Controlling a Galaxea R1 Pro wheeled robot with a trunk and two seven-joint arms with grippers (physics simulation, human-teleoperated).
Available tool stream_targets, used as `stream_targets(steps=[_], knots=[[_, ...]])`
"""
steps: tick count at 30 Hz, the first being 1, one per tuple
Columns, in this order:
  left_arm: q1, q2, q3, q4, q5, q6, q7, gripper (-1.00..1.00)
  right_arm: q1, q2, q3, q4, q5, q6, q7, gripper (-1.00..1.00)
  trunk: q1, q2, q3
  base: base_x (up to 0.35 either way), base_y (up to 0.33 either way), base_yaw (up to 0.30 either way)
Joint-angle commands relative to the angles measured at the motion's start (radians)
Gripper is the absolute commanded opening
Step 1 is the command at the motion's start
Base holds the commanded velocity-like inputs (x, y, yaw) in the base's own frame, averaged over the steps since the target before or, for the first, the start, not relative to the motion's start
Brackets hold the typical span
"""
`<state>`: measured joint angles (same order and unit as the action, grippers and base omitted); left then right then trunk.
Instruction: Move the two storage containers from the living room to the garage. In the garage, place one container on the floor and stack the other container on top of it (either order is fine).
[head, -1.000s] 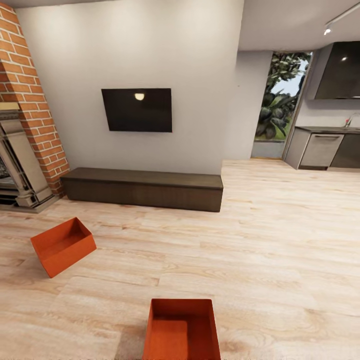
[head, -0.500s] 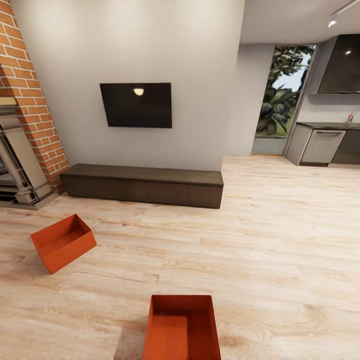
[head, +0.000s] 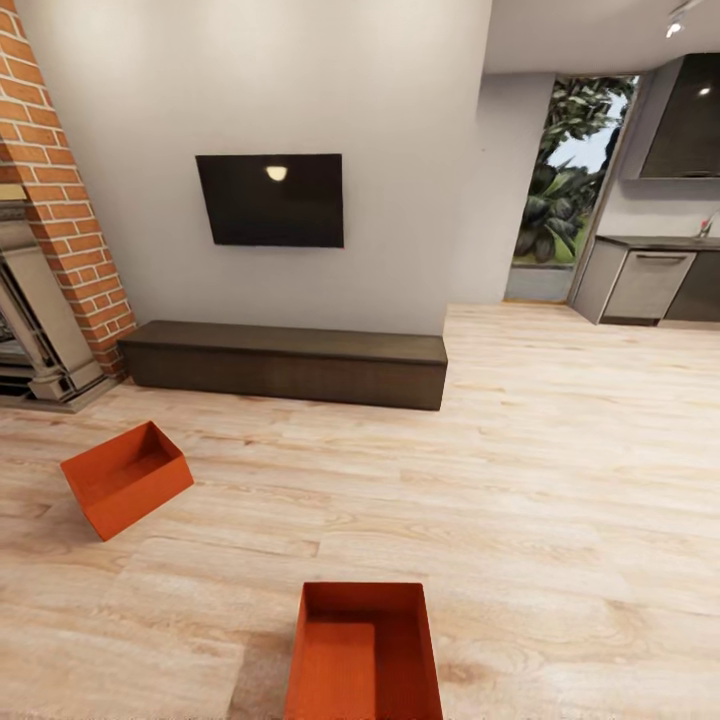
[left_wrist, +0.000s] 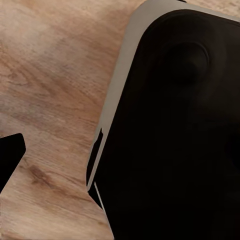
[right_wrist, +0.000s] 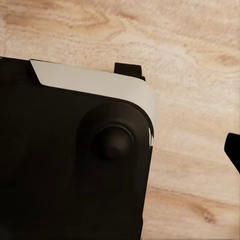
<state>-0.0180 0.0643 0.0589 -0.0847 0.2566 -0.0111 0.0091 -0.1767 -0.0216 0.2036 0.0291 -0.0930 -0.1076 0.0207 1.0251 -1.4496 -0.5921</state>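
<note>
From my head I look down over the living room's light wood plank flooring (head: 560, 480). Two orange-red rectangular plastic bins without lids sit on it, well apart. The nearer bin (head: 365, 650) stands squarely right below me, its open top showing a smooth inner floor, its near end cut off by the frame edge. The farther bin (head: 125, 478) lies off to my left, turned at an angle, near the red brick fireplace (head: 55, 200). Beyond them a long, low, dark-brown wooden bench (head: 285, 362) runs along the white wall, under a black wall-mounted television (head: 270, 200). To the right, grey kitchen cabinets (head: 645, 285) stand beside a tall window with green foliage (head: 560, 190).

At my left wrist, a dark rounded body with a pale grey rim (left_wrist: 175, 130) hangs over the planks; a black tip pokes in at the edge. I cannot tell how my left fingers stand.

At my right wrist, a similar dark grey-rimmed body (right_wrist: 75, 160) covers the planks; my right fingers' state I cannot tell either.
</note>
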Motion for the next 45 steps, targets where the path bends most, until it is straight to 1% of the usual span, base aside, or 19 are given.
stream_targets(steps=[1,16,45], knots=[[0.000,0.000,0.005,0.000,0.001,-0.001,0.001,1.00,-0.001,0.000,0.008,0.003,-0.010,-0.006,0.002,1.00,0.000,0.000,-0.003,0.000,0.000,0.000],[0.000,0.000,0.005,0.000,0.001,-0.001,0.001,1.00,-0.001,0.002,0.008,0.003,-0.010,-0.007,-0.007,1.00,0.000,0.000,-0.027,0.000,0.000,0.000],[0.000,0.000,0.005,0.000,0.001,-0.001,0.001,1.00,-0.001,-0.001,0.008,0.003,-0.011,-0.005,0.005,1.00,0.000,0.000,-0.073,0.000,0.000,0.000]])
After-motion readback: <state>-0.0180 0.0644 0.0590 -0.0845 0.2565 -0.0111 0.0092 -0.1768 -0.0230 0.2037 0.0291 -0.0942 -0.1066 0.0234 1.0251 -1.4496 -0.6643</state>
